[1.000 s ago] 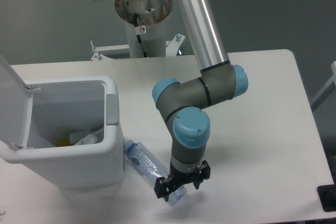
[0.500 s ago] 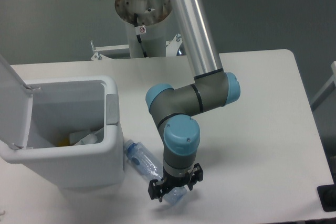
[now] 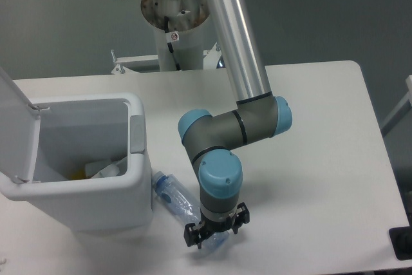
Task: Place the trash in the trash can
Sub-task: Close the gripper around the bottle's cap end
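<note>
At left, the trash can (image 3: 77,178) stands with its lid (image 3: 16,120) swung open, white scraps already lying inside. Just beside its right wall, the plastic bottle (image 3: 175,199) lies flat on the table (image 3: 309,159), cap end nearest the bin. Over the past second I have slid left and dropped, so my gripper (image 3: 215,231) now straddles the bottle's far end; whether my jaws have clenched on it I cannot tell. I judge the grasp imminent, with the lift into the bin still ahead
</note>
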{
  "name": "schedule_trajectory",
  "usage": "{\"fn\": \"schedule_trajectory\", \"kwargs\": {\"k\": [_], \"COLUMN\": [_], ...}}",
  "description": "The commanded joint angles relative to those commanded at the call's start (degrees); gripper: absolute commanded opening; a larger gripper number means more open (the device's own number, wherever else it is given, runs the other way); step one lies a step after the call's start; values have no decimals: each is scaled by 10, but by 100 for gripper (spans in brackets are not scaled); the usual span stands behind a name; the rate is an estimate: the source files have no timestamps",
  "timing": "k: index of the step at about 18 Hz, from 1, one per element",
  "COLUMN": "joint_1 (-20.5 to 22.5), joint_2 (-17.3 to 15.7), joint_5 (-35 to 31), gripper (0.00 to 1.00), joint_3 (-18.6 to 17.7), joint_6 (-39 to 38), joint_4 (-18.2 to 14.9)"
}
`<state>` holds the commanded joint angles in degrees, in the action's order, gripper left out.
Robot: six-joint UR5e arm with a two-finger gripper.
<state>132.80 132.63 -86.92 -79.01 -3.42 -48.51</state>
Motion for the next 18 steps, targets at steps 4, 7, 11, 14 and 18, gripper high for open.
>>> {"fn": "schedule_trajectory", "kwargs": {"k": [4, 7, 11, 14, 18], "joint_1": [0, 0, -4, -4, -4], "joint_2": [1, 0, 0, -1, -2], "joint_5": [0, -3, -12, -12, -13], "gripper": [78, 77, 71, 70, 70], "joint_3": [-2, -4, -4, -4, -4], "joint_6": [-4, -4, -4, -3, 0], "joint_4": [0, 0, 0, 0, 1]}}
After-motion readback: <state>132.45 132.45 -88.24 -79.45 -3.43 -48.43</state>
